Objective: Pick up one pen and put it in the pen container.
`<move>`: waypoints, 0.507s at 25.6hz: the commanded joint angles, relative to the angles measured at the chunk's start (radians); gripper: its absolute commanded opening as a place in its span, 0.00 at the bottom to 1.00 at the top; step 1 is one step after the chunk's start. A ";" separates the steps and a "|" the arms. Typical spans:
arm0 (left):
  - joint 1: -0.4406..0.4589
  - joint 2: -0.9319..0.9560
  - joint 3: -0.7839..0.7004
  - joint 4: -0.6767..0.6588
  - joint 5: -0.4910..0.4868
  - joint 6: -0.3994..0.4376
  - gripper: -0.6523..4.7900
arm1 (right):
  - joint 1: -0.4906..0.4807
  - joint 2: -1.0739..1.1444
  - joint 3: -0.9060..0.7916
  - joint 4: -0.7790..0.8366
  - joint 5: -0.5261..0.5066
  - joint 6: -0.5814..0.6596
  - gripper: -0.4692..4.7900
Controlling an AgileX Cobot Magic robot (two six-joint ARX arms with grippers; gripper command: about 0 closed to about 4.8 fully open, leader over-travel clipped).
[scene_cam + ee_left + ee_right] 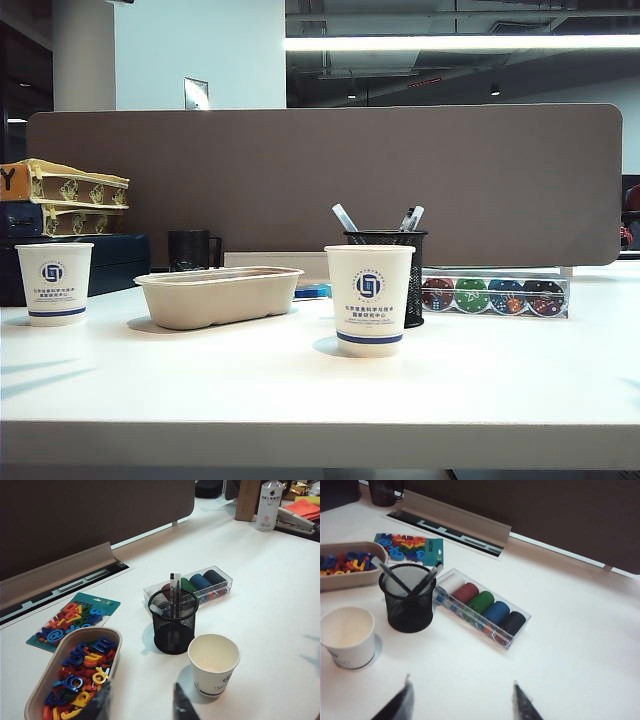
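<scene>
The pen container [414, 272], a black wire-mesh cup, stands mid-table behind a white paper cup [369, 298]. Three pens stand in it. The pen [344, 217] with the slim whitish barrel leans out on one side, also showing as the pen [390, 575]; two capped pens [410, 218] lean the other way. In the left wrist view the pen container [173, 622] lies ahead of my left gripper [141, 696], which is open, empty and apart from it. My right gripper [461, 690] is open and empty over bare table short of the pen container [408, 605]. Neither gripper shows in the exterior view.
A beige tray [39, 690] of coloured plastic letters lies beside the left gripper. A letter card [74, 620] and a clear case of coloured rolls [482, 609] lie near the container. A second paper cup [54, 282], a black mug [190, 250] and a brown partition [320, 180] are further off.
</scene>
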 commanded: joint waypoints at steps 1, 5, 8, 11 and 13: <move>0.000 -0.027 -0.012 -0.003 -0.027 -0.003 0.40 | 0.001 -0.027 -0.033 0.009 0.000 0.005 0.55; 0.000 -0.078 -0.047 -0.006 -0.045 -0.004 0.40 | 0.001 -0.054 -0.063 0.003 0.000 0.027 0.55; 0.000 -0.122 -0.085 -0.008 -0.053 -0.023 0.40 | 0.001 -0.069 -0.075 -0.008 0.000 0.027 0.55; 0.000 -0.168 -0.127 -0.013 -0.076 -0.045 0.40 | 0.001 -0.080 -0.089 -0.008 -0.001 0.027 0.55; 0.000 -0.225 -0.174 -0.023 -0.081 -0.049 0.40 | 0.002 -0.098 -0.116 -0.002 -0.004 0.027 0.55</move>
